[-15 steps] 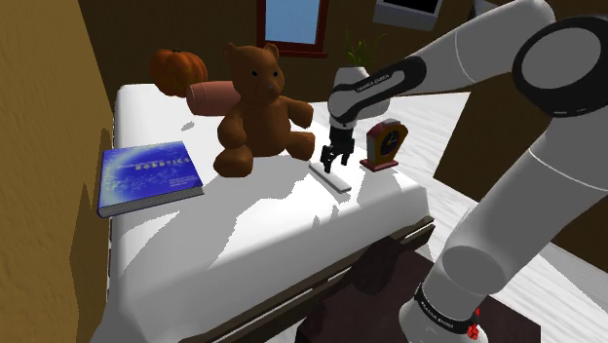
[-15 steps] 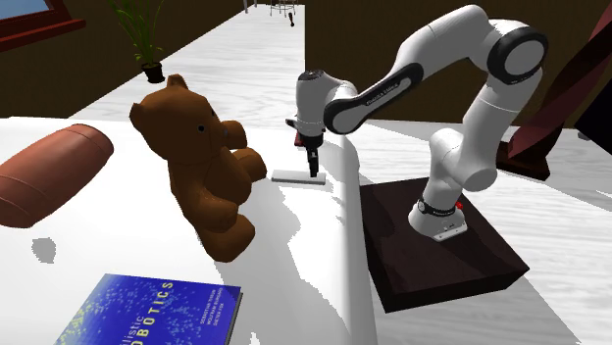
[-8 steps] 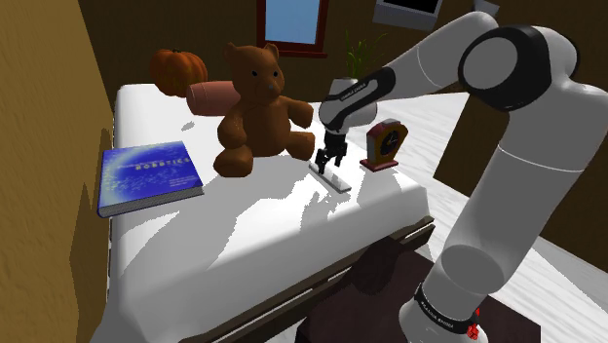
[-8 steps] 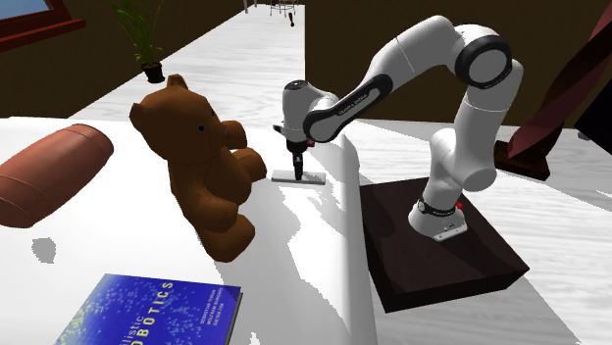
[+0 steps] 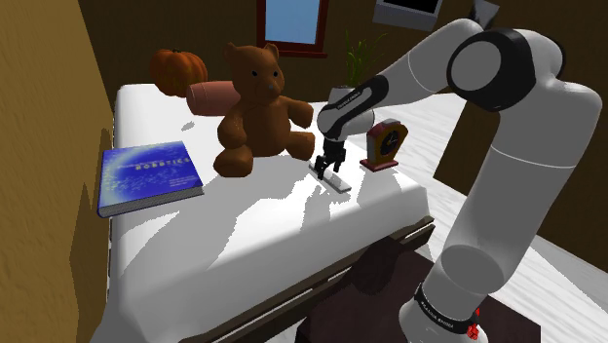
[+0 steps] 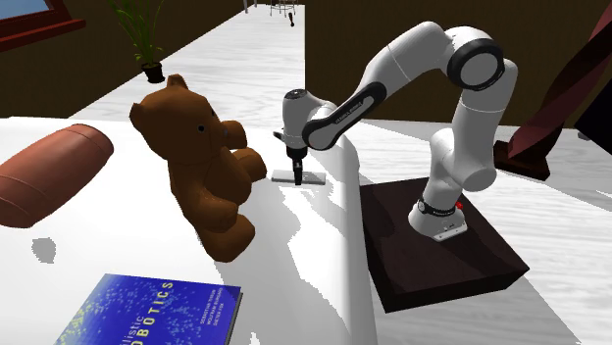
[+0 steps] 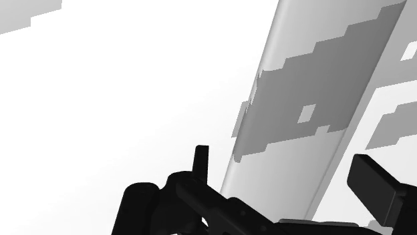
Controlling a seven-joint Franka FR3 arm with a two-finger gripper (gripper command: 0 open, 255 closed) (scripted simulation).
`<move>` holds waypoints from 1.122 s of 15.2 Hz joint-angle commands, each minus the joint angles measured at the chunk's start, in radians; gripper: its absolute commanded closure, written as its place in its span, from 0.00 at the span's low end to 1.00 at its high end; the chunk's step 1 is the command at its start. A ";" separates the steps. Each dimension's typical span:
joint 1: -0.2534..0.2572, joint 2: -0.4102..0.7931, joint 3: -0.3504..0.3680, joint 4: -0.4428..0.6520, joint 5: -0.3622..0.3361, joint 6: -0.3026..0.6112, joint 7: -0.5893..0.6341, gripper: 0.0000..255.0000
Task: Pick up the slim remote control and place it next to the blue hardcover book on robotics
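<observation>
Nearest in the shoulder view is the arm's stand [image 5: 385, 283] at lower right, then the bed [image 5: 244, 253] w/ its white top. The blue book [image 5: 148, 177] lies flat by the bed's edge on that view's left, cover up, bare sheet round it.

Further in, well apart from the book, is the remote [image 5: 338, 181]. It's a slim pale grey bar lying flat, near the bed's edge on that view's right. The hand [image 5: 331, 162] is down on it, pointing straight down, approx at mid-length. In the wrist view the fingers [image 7: 377, 190] stand apart, one each side of the remote [image 7: 314, 113] across its narrow width. Sheet shows btwn each finger and the bar, so nothing is gripped yet.

Handling, my read:
- Light and stiff, and prob. slick on its edges.
- It's thin and sits low on a soft sheet, so the fingertips need to reach right down to catch the edges.
- Best hold is across the narrow width near the middle. Taken near an end, it would likely tip.
- No fragility worry, so a firm squeeze is fine.

Just beside the remote on that view's right stands a small arched clock [image 5: 385, 144]. A brown teddy bear [image 5: 255, 107] sits close behind. Beyond it are a pink bolster [image 5: 209, 97] and a pumpkin [image 5: 178, 66]. Farthest are a plant [image 5: 359, 54] and a window [image 5: 292, 19].
</observation>
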 commanded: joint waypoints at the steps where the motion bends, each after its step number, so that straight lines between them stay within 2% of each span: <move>1: 0.000 0.001 0.000 0.000 0.000 0.001 0.000 0.00; 5: 0.000 0.001 0.000 0.000 0.000 0.001 0.000 0.00; 6: 0.000 0.001 0.000 0.000 0.000 0.001 0.000 1.00; 15: 0.000 0.001 0.000 0.000 0.000 0.001 0.000 1.00; 17: 0.001 -0.016 -0.001 0.009 -0.006 -0.025 0.004 1.00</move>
